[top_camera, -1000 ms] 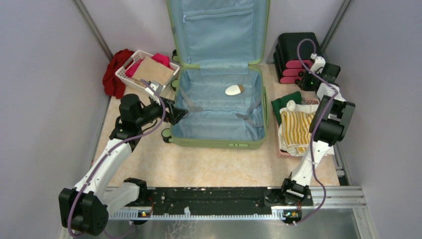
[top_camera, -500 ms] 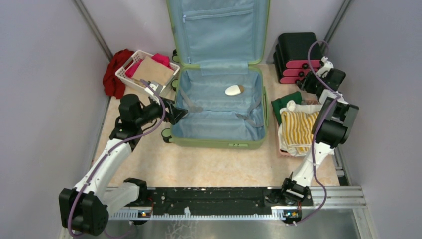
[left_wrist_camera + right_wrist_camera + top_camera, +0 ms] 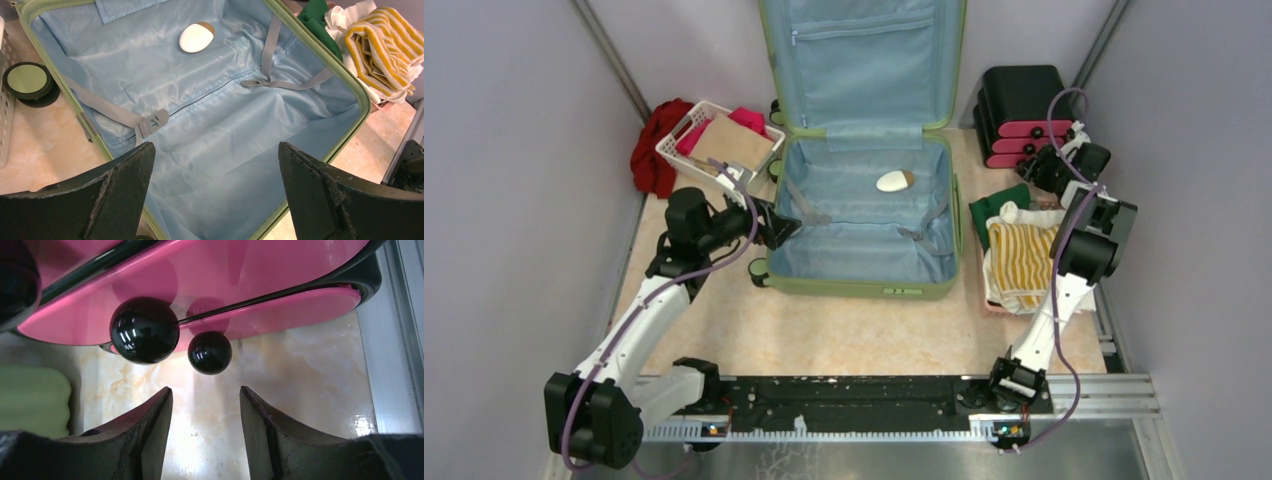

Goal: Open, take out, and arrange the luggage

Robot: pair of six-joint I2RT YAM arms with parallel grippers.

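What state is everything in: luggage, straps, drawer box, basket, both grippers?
luggage: open, lid upright, one small white item inside.
straps: unbuckled, lying loose.
drawer box: drawers look shut.
white basket: upright, holding clothes.
left gripper: open, empty.
right gripper: open, empty, facing the drawer knobs.

Jaws apart on left gripper, right gripper

The right gripper gapes (nothing between its fingers) just below two black knobs on pink drawer fronts.
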